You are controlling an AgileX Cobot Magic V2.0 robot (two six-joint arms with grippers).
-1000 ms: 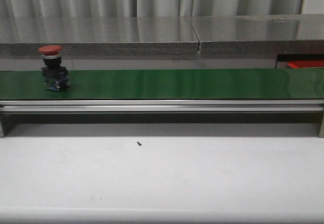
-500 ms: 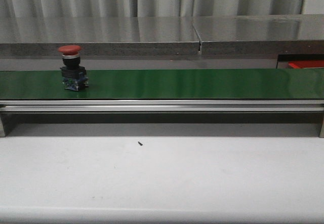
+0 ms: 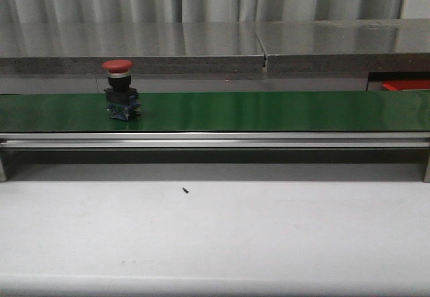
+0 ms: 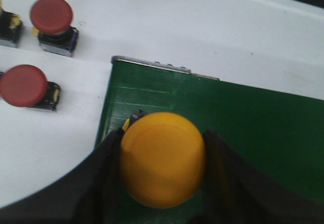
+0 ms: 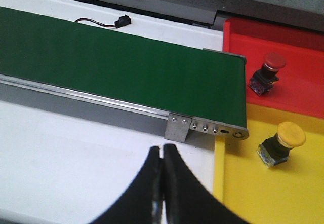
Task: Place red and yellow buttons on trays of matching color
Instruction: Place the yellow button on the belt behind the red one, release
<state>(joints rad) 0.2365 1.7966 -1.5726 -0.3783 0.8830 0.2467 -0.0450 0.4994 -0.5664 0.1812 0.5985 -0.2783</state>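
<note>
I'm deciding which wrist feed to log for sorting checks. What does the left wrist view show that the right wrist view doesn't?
Only the left wrist view shows a yellow button held between the left gripper fingers, plus two loose red buttons on the white table. Only the right wrist view shows the red tray and yellow tray, each holding a matching button, and the shut right gripper. Both show the green belt.

My left gripper (image 4: pixel 162 203) is cut off at the frame edge, and the yellow button (image 4: pixel 162 158) it holds hides its own base. From the front I see only a sliver of the red tray (image 3: pixel 406 85).
</note>
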